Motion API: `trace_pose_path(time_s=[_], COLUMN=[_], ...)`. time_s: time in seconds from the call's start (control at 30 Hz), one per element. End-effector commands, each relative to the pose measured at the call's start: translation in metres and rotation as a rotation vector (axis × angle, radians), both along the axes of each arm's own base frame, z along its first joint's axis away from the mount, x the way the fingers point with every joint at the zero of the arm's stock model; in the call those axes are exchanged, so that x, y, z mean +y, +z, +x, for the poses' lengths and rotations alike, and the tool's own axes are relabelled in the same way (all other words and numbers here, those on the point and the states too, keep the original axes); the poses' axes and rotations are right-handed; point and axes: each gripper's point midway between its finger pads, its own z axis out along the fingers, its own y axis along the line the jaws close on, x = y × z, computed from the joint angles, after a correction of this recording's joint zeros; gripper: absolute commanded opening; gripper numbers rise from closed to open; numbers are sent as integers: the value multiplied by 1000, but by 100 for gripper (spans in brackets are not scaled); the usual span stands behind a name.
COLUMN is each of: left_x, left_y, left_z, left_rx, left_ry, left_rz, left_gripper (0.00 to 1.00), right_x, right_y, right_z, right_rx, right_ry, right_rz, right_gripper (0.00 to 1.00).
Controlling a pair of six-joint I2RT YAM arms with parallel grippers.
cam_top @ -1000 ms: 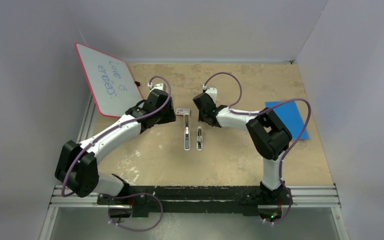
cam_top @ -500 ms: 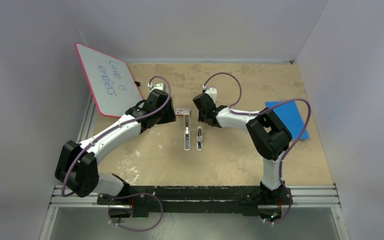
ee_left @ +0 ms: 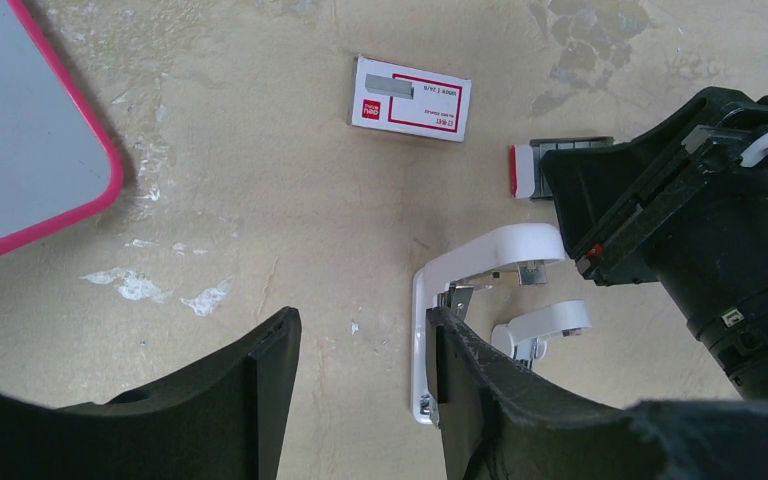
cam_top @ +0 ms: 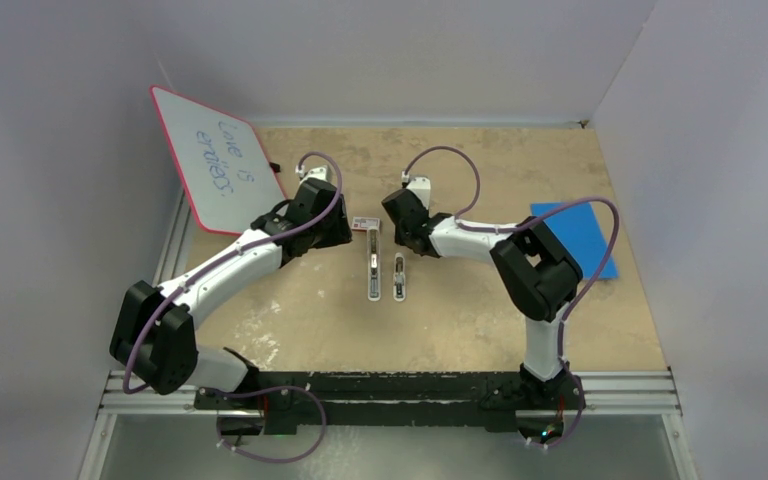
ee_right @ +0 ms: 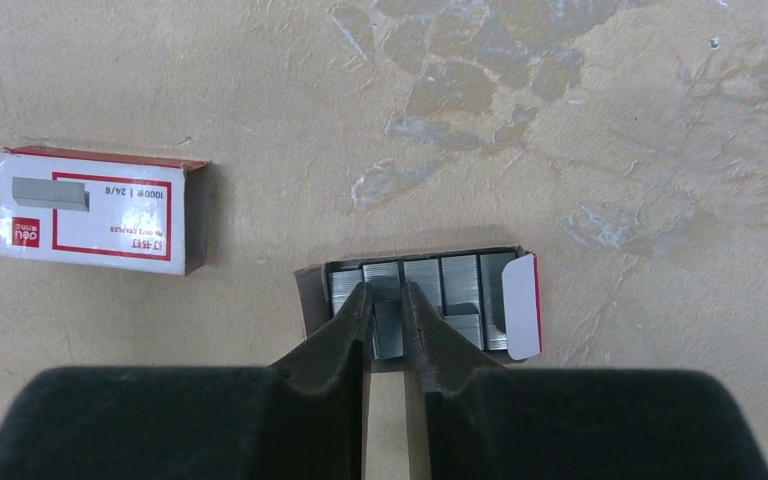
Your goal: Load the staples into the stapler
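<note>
The open white stapler (cam_top: 373,268) lies mid-table with a second, smaller white stapler (cam_top: 399,277) beside it; it also shows in the left wrist view (ee_left: 420,340). My left gripper (ee_left: 360,350) is open and empty, its right finger (ee_left: 460,370) just beside the stapler's end. My right gripper (ee_right: 385,292) reaches into an open staple tray (ee_right: 522,305) and is shut on one dark grey ribbed block of staples (ee_right: 388,335). Other grey blocks (ee_right: 460,280) lie in the tray. In the top view the right gripper (cam_top: 397,228) hides the tray.
A red-and-white staple box (ee_right: 95,210) lies left of the tray, also seen in the left wrist view (ee_left: 410,98). A pink-edged whiteboard (cam_top: 218,160) leans at the back left. A blue sheet (cam_top: 580,235) lies at the right.
My right gripper has shifted slightly to the left over the tray. The left arm and the stapler have not moved.
</note>
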Motion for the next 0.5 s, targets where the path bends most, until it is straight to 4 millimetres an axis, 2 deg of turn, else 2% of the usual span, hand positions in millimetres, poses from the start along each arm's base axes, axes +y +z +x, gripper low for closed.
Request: trace_pose_path(time_s=[0.0,0.3,0.47], left_x=[-3,-3,-3], left_y=[16,17,18], left_z=[8,8,7], left_rx=[-38,-41,-41], left_ry=[-2,-1,-3], left_rz=[-25,-24,-25], left_gripper=[48,48,48], right_x=[-7,-1,-2], right_y=[16,48,46], right_z=[1,2,-1], right_rx=[-32,-91,-77], right_ry=[-43,-44,-38], right_rz=[-8,77,69], right_gripper=[15,12,15])
